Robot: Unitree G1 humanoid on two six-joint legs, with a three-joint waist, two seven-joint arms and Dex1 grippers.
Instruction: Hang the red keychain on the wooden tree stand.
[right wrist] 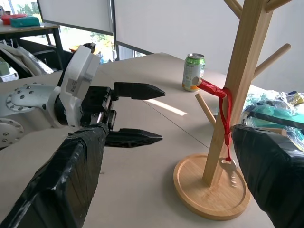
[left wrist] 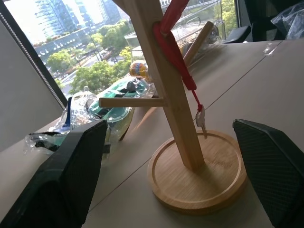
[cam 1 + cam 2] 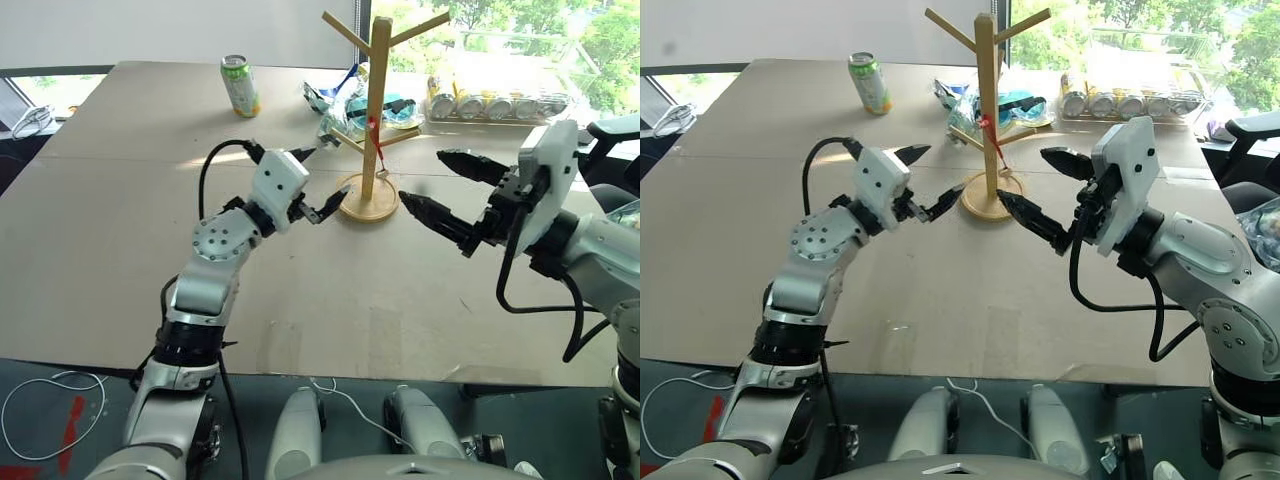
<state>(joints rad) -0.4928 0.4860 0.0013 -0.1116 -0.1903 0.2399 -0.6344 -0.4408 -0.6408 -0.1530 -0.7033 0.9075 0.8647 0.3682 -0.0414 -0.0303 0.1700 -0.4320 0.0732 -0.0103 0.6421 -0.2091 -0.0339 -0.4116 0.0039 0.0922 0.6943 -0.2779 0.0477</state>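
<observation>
Risk from here, as a judgement: thin red strap keychain w/ small silver key (image 1: 223, 111) hangs on short angled peg only, so any brush from a finger during pull-back could lift or slide loop off peg end. Also possible: knocking tall light-wood tree stand on round disc base (image 3: 372, 120), since both grippers sit close either side of base; tip or shift would swing strap loose.

Left gripper, two black fingers on white housing (image 3: 312, 183), centre-left of left eye view: jaws spread wide, nothing between them, tips just beside disc base, apart from strap. Right gripper, black fingers (image 3: 446, 189), centre-right: jaws also wide apart, empty, near base on opp. side.

Keychain look: narrow red loop draped over lower peg near post, hanging straight down along post, key dangling at bottom just above disc, not resting on it as far as right wrist view shows. Sits upper centre of left eye view. Green drink can (image 3: 240, 85) upper left, well apart.
</observation>
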